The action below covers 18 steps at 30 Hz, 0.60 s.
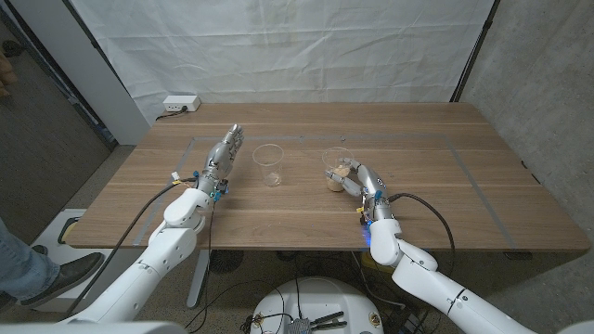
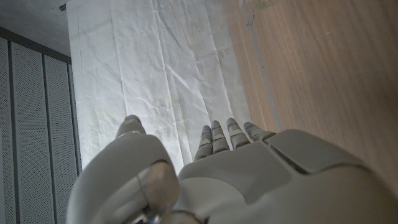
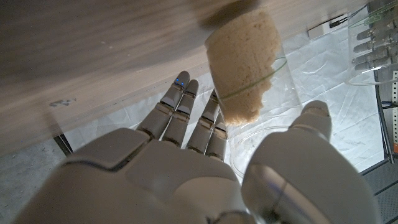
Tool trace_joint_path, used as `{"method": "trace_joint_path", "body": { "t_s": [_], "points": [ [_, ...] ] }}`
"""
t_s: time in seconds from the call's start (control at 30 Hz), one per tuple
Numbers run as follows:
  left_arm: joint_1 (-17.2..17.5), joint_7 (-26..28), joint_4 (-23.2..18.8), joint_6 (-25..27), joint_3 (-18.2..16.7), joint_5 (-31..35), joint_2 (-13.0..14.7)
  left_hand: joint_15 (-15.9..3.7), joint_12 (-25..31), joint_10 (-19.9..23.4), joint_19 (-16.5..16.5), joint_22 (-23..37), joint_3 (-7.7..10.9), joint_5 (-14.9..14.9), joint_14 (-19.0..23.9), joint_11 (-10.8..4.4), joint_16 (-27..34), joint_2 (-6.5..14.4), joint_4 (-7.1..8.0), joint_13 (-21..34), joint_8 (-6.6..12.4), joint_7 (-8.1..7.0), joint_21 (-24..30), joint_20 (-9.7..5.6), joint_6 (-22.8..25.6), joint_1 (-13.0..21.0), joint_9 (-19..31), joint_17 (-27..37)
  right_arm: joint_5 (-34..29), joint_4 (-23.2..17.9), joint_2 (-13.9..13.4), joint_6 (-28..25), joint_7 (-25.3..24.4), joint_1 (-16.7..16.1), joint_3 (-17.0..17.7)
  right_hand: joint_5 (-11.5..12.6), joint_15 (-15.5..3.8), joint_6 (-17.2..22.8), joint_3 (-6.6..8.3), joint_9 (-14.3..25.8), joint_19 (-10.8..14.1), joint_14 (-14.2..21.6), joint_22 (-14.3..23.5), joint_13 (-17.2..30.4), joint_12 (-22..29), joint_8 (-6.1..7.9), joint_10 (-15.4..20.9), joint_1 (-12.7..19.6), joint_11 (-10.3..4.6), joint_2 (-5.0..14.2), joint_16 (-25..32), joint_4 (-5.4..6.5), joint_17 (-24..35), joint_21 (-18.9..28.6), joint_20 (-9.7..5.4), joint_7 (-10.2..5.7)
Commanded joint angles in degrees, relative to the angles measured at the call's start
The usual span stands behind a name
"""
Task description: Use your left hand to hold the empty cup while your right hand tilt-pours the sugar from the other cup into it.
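our left arm reaches in over the surface, its left hand (image 1: 222,154) stretched forward with fingers (image 2: 219,138) straight and close together, holding nothing. our right arm bends in from the other side, wrist angled inward; the right hand (image 1: 357,180) has its fingers (image 3: 186,112) extended and thumb spread wide apart, not closed around anything

You've got a brown wood-grain table (image 1: 436,186) with faint paler lines marking a rectangle on it, and a creased white sheet (image 1: 278,46) behind. Both cups are clear: the left cup (image 1: 268,165) colourless, the right cup (image 1: 337,168) showing tan sugar (image 3: 242,68). Your left hand (image 1: 223,151) and right hand (image 1: 357,180) are silver-grey, the arms white with black cables
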Motion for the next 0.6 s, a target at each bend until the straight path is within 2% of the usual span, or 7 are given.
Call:
{"method": "trace_joint_path", "body": {
  "t_s": [0.03, 0.2, 0.47, 0.6],
  "points": [
    [2.8, 6.3, -5.1, 1.11, 0.15, 6.56, 4.64, 0.21, 0.5, 1.16, 0.29, 0.03, 0.65, -0.71, 1.04, 0.88, 0.32, 0.02, -1.72, 0.24, 0.49, 0.44, 0.24, -0.91, 1.17, 2.79, 0.22, 0.08, 1.43, 0.53, 0.23, 2.3, -0.42, 0.04, 0.6, -0.12, -5.38, 0.75, 0.3, 0.23, 0.5, 0.42, 0.28, 0.26, 0.29, 0.47, 0.35, 0.86, 0.0, 0.21, -0.36, -0.16, 0.09, 0.29, -3.85, 0.0],
    [4.2, 9.71, -7.12, 0.22, 0.42, 11.69, 7.13, 0.58, 0.18, 0.81, -0.03, -0.02, 0.68, -1.19, 0.77, 1.2, 0.04, -0.88, -2.98, 0.28, 0.23, 0.61, 0.0, -0.8, 0.88, 4.55, 0.24, 0.08, 1.44, 0.25, 0.5, 1.45, -0.24, 0.03, 0.6, -0.19, -5.21, 0.76, 0.34, 0.24, 0.38, 0.34, 0.3, 0.26, 0.15, 0.36, 0.25, 1.04, 0.15, 0.39, -0.51, -0.11, 0.11, 0.2, -3.79, 0.07],
    [4.47, 11.06, -6.66, -3.39, 2.33, 19.96, 11.06, 1.33, -0.94, -1.9, -2.53, 0.01, -0.86, -1.73, -1.82, 2.38, -0.79, -5.1, -5.44, 0.42, -1.07, 1.4, -0.8, -0.41, -2.07, 7.21, 0.29, 0.17, 1.1, -0.48, 1.12, 0.19, 0.08, 0.26, 0.15, -0.33, -5.19, 0.35, 0.4, 0.24, 0.05, 0.11, 0.33, 0.26, -0.18, 0.01, -0.14, 1.32, 0.37, 0.69, -0.79, -0.02, 0.14, 0.01, -3.68, 0.42],
    [4.86, 14.27, -6.44, -5.52, 3.28, 25.09, 11.62, 0.94, -0.92, -2.16, -3.16, 0.01, -1.56, -1.64, -2.63, 1.68, -0.89, -6.39, -5.77, 0.46, -1.18, 1.23, -0.91, 0.15, -2.49, 7.32, 0.3, 0.19, 0.97, -1.08, 1.44, -0.73, 0.45, 0.44, -0.08, -0.4, -5.1, 0.31, 0.4, 0.25, -0.06, -0.1, 0.34, 0.26, -0.29, -0.09, -0.24, 1.39, 0.4, 0.77, -0.95, 0.03, 0.15, -0.07, -3.7, 0.51]
  ]
}}
